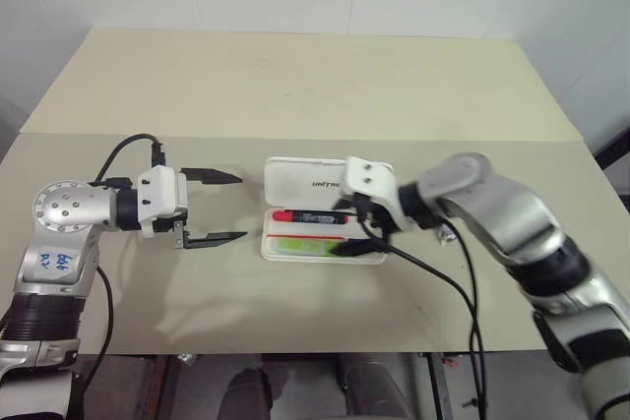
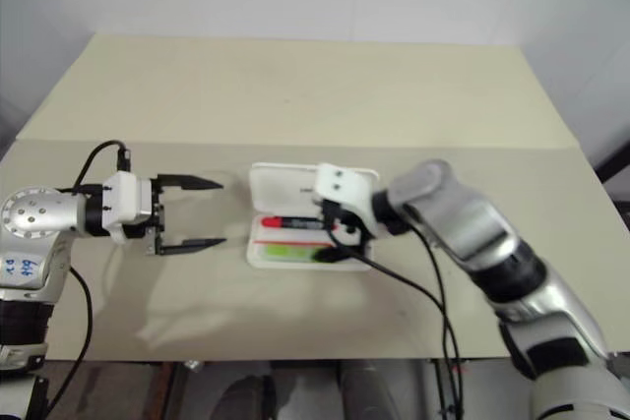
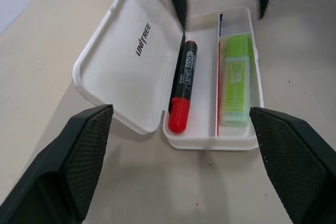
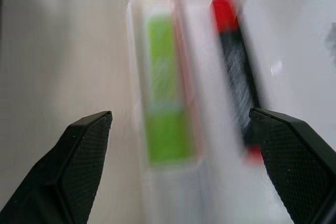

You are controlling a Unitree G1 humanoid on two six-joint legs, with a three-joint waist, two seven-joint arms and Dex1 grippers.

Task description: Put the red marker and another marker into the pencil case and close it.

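The white pencil case lies open mid-table, its "UNITREE" lid folded flat on the far side. In the tray's far lane rests the red marker, with its red cap toward my left arm. The light-green marker fills the near lane, in front of a red divider stripe. My left gripper hovers open just left of the case, pointing at it, with nothing between its fingers. My right gripper hangs open over the tray's right end, empty, above both markers.
A small metal object lies on the table right of the case, close under my right forearm. A black cable droops from the right wrist toward the table's near edge. A seam crosses the tabletop behind the case.
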